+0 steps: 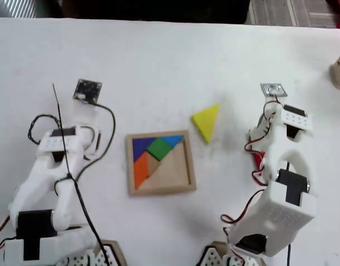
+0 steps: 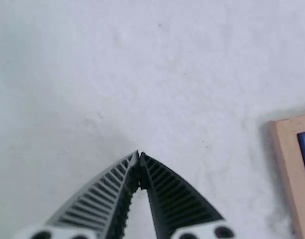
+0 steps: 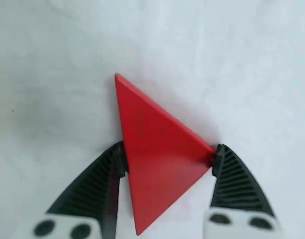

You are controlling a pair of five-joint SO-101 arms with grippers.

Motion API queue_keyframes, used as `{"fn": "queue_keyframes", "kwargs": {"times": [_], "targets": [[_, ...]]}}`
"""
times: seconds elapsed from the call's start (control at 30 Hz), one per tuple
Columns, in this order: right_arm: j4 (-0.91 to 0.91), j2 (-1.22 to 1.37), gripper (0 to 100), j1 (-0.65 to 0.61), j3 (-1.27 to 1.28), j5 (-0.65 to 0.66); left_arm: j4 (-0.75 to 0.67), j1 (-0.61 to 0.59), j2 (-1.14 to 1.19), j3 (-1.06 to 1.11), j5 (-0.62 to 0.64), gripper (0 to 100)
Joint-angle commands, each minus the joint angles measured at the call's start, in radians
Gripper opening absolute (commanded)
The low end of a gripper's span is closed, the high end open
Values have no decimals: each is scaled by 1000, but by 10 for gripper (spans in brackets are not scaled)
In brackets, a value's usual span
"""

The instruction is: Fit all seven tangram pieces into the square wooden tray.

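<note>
Red triangle (image 3: 153, 149) clamped in right end effector (image 3: 169, 154), left end effector (image 2: 139, 158) pressed together

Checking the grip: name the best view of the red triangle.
Right wrist view: the red triangle sits whole in the right claw. High view: the right arm covers it. Left wrist view: table and tray edge.

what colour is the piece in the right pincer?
Red. The triangle sits in the right pincer, clearest in the right wrist view.
</note>
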Motion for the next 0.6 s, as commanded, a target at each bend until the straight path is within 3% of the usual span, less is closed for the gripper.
{"fn": "queue_keyframes", "kwargs": {"times": [0.0, 0.33, 0.57], "targets": [[68, -7, 122, 5, -52, -11, -23, 13, -7, -18, 6, 24], [236, -7, 122, 8, -176, -11, -23, 13, -7, -18, 6, 24], [249, -30, 125, 7, -181, -12, -23, 13, -7, -18, 6, 24]]}}
